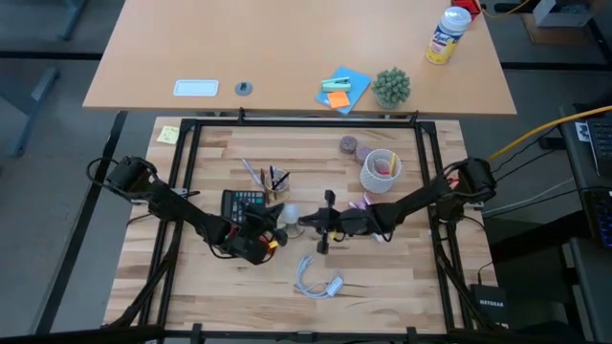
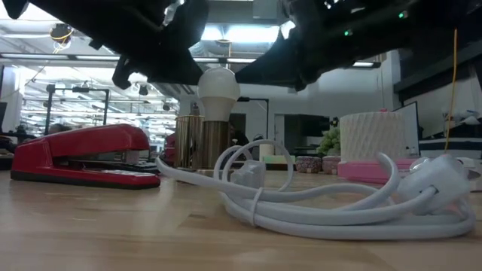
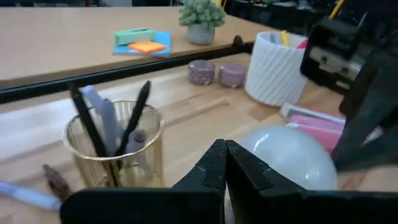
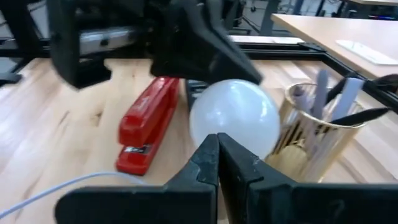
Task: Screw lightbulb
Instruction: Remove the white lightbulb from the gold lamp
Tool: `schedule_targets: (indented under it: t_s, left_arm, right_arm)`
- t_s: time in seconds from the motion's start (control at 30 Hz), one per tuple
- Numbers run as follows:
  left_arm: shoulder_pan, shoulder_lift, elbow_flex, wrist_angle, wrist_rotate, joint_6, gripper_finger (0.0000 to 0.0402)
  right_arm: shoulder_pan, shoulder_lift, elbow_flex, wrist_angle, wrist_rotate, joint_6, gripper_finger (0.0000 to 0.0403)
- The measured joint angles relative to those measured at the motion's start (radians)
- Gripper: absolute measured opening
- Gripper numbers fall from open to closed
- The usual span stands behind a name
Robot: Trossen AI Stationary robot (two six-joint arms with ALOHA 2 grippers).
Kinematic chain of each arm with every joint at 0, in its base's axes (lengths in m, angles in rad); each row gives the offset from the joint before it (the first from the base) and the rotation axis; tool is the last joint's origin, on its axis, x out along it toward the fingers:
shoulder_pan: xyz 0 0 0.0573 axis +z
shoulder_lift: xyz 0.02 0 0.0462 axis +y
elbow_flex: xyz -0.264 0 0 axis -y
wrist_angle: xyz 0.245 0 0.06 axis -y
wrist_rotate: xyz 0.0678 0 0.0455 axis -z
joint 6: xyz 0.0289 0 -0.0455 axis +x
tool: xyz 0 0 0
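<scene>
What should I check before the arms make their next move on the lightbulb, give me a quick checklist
1. Lightbulb stands upright, round end up, beside the gold pen cup: ok.
2. Left gripper shut, right beside the bulb: ok; whether it touches it, cannot tell.
3. Right gripper shut, close to the right of the bulb: ok; contact, cannot tell.
4. Screw end seated in a socket: cannot tell, its base is hidden.
5. White cable lies nearer the table's front edge, apart from the bulb: ok.
6. Red stapler lies close beside the bulb: possible obstruction, not ok.
</scene>
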Motion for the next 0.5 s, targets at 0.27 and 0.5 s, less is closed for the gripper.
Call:
schedule_targets:
  t_s: [0.27, 0.5]
  left_arm:
    - [-0.008, -0.002, -0.001, -0.049, 0.015, -0.092, 0.0000]
    - [-0.045, -0.002, -0.002, -0.049, 0.021, -0.166, 0.0000]
  right_arm:
    - [-0.060, 0.000, 0.000, 0.003, -0.052, 0.002, 0.0007]
    - [-0.063, 0.000, -0.002, -0.002, -0.003, 0.001, 0.0007]
